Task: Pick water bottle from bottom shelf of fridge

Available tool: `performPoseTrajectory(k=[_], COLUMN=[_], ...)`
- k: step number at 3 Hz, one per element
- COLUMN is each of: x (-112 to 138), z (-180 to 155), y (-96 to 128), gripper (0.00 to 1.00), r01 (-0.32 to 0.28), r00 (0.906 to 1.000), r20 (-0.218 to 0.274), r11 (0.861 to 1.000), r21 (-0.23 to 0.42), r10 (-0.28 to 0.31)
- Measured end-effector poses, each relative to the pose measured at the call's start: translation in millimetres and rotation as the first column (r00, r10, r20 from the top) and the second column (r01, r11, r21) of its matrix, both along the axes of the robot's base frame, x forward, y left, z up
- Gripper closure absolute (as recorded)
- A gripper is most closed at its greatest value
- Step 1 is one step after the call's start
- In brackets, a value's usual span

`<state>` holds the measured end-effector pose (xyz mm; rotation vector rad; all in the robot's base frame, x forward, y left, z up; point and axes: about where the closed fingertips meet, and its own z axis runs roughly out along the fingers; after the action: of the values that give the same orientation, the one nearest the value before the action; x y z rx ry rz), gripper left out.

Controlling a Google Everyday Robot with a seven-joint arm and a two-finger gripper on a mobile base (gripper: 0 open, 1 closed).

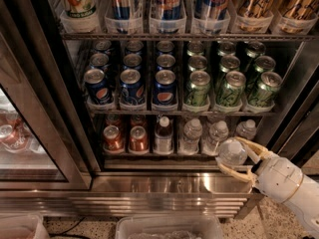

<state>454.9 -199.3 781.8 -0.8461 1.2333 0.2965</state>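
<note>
My gripper [238, 158] is at the lower right, in front of the fridge [164, 185], with its tan fingers [233, 172] closed around a clear water bottle [232, 152]. The bottle is held just in front of the bottom shelf [149, 156], at its right end. On that shelf stand three more clear water bottles [191, 135], a white-capped bottle with dark contents [163, 135] and red-orange cans [113, 138]. My white arm [286, 183] runs off to the lower right.
The rack above holds blue cans [132, 86] and green cans [227, 86]. A glass door [30, 138] with a dark frame stands at the left. Clear plastic bins [169, 228] sit on the floor below the steel base.
</note>
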Motion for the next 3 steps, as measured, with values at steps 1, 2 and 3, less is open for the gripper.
performPoseTrajectory(k=[1,2,3], x=[-12.2,-21.6,-33.1], z=[9.8,16.9,26.4], y=[13.9,25.4,34.6], gripper=[1.00,1.00,1.00], r01=[-0.081,-0.150,-0.219], r00=[0.9967,0.9886,0.9757], r20=[-0.005,-0.007,-0.009], r11=[0.996,0.988,0.975], r21=[-0.024,-0.037,-0.024], r10=[0.081,0.150,0.219])
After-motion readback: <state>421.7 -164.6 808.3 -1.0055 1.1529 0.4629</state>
